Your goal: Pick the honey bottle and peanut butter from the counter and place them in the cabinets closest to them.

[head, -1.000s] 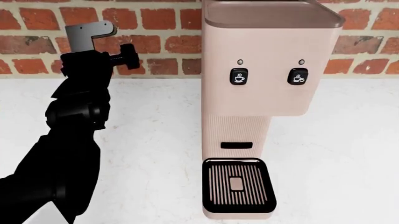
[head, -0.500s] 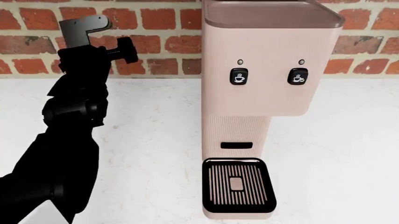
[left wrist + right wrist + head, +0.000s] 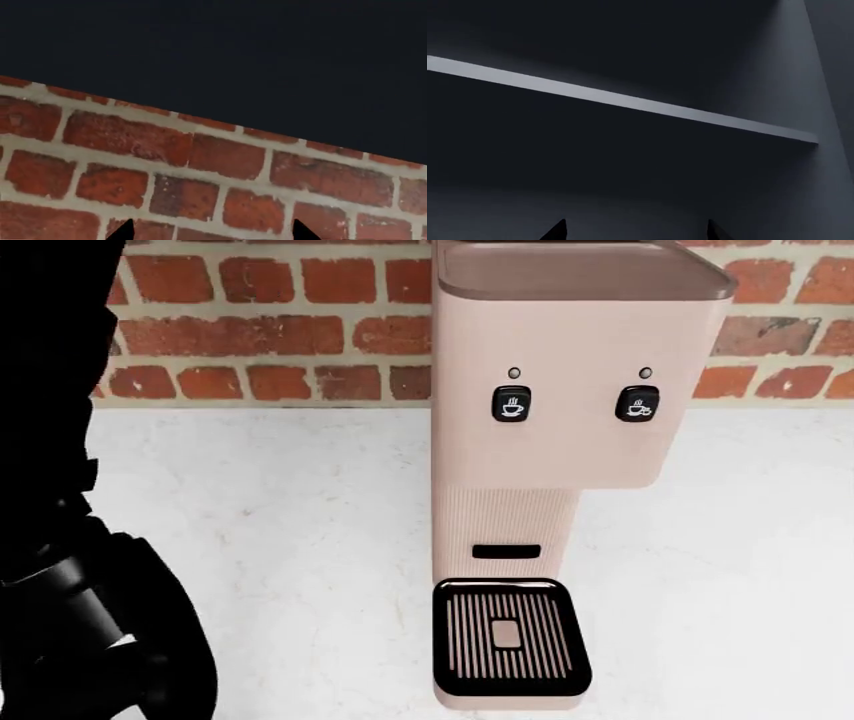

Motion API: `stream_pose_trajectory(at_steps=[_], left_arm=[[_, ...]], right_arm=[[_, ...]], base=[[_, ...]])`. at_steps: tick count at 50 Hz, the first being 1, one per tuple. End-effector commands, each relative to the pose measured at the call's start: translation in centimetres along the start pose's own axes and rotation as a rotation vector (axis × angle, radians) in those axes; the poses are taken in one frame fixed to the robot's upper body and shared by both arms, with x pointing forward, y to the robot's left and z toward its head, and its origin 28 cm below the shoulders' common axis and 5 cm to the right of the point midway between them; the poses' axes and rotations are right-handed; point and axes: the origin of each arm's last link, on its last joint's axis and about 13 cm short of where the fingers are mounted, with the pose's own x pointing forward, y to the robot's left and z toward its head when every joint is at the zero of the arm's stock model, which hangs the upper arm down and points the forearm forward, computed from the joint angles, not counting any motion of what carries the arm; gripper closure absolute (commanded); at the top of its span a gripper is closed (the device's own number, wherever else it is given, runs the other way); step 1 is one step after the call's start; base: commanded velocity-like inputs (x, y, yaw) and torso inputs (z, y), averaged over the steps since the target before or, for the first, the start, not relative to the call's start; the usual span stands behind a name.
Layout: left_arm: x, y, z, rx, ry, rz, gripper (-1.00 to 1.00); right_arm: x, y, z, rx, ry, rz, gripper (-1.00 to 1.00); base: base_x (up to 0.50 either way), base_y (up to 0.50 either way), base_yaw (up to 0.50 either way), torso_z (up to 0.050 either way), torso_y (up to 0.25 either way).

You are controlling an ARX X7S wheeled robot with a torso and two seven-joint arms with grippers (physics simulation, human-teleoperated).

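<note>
left gripper (image 3: pixel 208 235): tips apart, nothing between, facing brick wall (image 3: pixel 167 170) | right gripper (image 3: pixel 634 232): tips apart, empty, facing dark shelf (image 3: pixel 627 105), probably cabinet inside | honey bottle, peanut butter: in no view, direction cannot be told | counter (image 3: pixel 294 530): only coffee machine (image 3: pixel 561 460)

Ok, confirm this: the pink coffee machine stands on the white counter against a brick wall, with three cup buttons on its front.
Not three: the head view shows two cup buttons on the pink coffee machine. The white counter and brick wall are as stated.
</note>
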Motion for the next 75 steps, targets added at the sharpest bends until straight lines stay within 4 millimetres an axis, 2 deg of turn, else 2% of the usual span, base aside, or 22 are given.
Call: stream_pose_trajectory(at_steps=[1, 6, 7, 9, 12, 15, 16, 18, 21, 29, 40, 50, 66, 75], left_arm=[[-4.1, -1.2, 4.6, 0.027, -0.138, -0.052, -1.0], [-5.1, -1.3, 5.0, 0.047, -0.156, -0.055, -1.0], [-5.3, -1.4, 5.1, 0.048, -0.159, -0.057, -1.0], [-5.6, -1.5, 5.3, 0.052, -0.164, -0.06, -1.0], [-5.7, -1.5, 5.3, 0.052, -0.163, -0.059, -1.0], [-6.0, -1.6, 5.3, 0.053, -0.166, -0.061, -1.0], [-6.0, -1.6, 5.3, 0.053, -0.166, -0.061, -1.0], [-6.1, -1.6, 5.3, 0.054, -0.166, -0.06, -1.0], [-6.1, -1.5, 5.2, 0.056, -0.166, -0.054, -1.0], [-6.1, -1.4, 5.0, 0.056, -0.161, -0.047, -1.0], [-6.6, -1.5, 5.2, 0.056, -0.164, -0.057, -1.0], [-10.4, -1.4, 6.3, 0.032, -0.216, -0.075, -1.0], [-15.1, -1.1, 6.5, 0.02, -0.261, -0.088, -1.0], [-17.9, -0.9, 6.3, -0.003, -0.291, -0.102, -1.0]], right_arm=[[-0.6, -0.6, 0.2, 0.039, -0.023, 0.048, -1.0], [-0.4, 0.0, 0.1, 0.044, -0.001, 0.096, -1.0], [0.3, -3.6, -0.9, 0.046, 0.02, -0.05, -1.0], [-0.1, -3.0, -1.2, 0.047, 0.038, -0.091, -1.0], [-2.0, -1.2, -1.2, 0.038, 0.029, -0.112, -1.0], [-4.0, -0.3, -1.4, 0.022, 0.08, -0.13, -1.0], [-4.6, -0.3, -1.5, 0.015, 0.101, -0.088, -1.0], [-5.7, -0.8, -1.7, 0.021, 0.135, 0.139, -1.0], [-5.5, -1.3, -1.9, 0.021, 0.164, 0.144, -1.0], [-7.8, -2.1, -3.6, 0.021, 0.189, 0.209, -1.0], [-10.0, -4.1, -5.6, 0.001, 0.192, 0.184, -1.0], [-13.2, -5.7, -7.2, 0.015, 0.206, 0.205, -1.0], [-19.0, -8.6, -8.7, 0.041, 0.165, 0.238, -1.0], [-22.3, -9.5, -9.5, 0.064, 0.174, 0.255, -1.0]], base=[[0.0, 0.0, 0.0, 0.0, 0.0], [0.0, 0.0, 0.0, 0.0, 0.0], [0.0, 0.0, 0.0, 0.0, 0.0], [0.0, 0.0, 0.0, 0.0, 0.0], [0.0, 0.0, 0.0, 0.0, 0.0], [0.0, 0.0, 0.0, 0.0, 0.0], [0.0, 0.0, 0.0, 0.0, 0.0], [0.0, 0.0, 0.0, 0.0, 0.0], [0.0, 0.0, 0.0, 0.0, 0.0], [0.0, 0.0, 0.0, 0.0, 0.0], [0.0, 0.0, 0.0, 0.0, 0.0], [0.0, 0.0, 0.0, 0.0, 0.0], [0.0, 0.0, 0.0, 0.0, 0.0], [0.0, 0.0, 0.0, 0.0, 0.0]])
